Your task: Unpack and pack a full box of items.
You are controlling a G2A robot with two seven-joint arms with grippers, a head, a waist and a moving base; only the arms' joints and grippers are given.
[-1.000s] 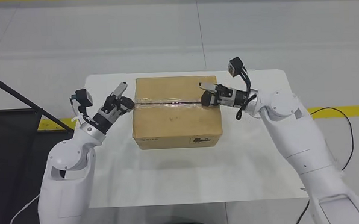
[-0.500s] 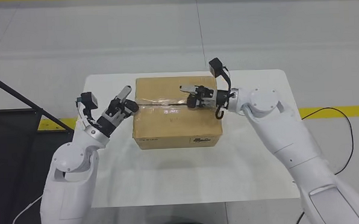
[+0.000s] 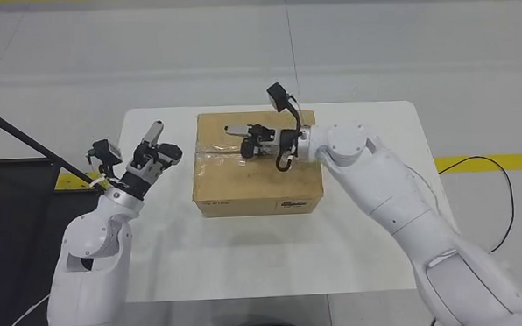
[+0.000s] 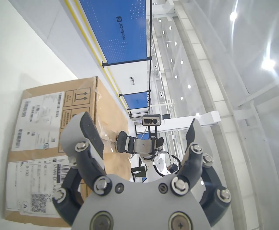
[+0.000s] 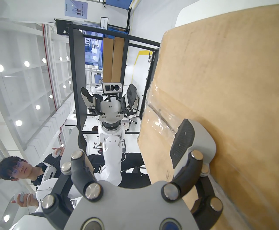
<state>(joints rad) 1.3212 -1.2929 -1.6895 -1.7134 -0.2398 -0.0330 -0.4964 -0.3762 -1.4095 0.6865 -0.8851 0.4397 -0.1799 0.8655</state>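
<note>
Status: the cardboard box (image 3: 257,176) stands closed at the middle of the white desk (image 3: 369,237), toward its far edge, with clear tape (image 3: 210,150) running along the top seam. Over the last second my right gripper (image 3: 244,137) has travelled from the box's right end leftward along that seam. It now sits above the centre of the lid, spread, with one pad close to the tape. My left gripper (image 3: 162,140) has backed away from the box's left wall and hangs near it, spread and empty. I judge that opening the seam is under way and unpacking has not begun.
</note>
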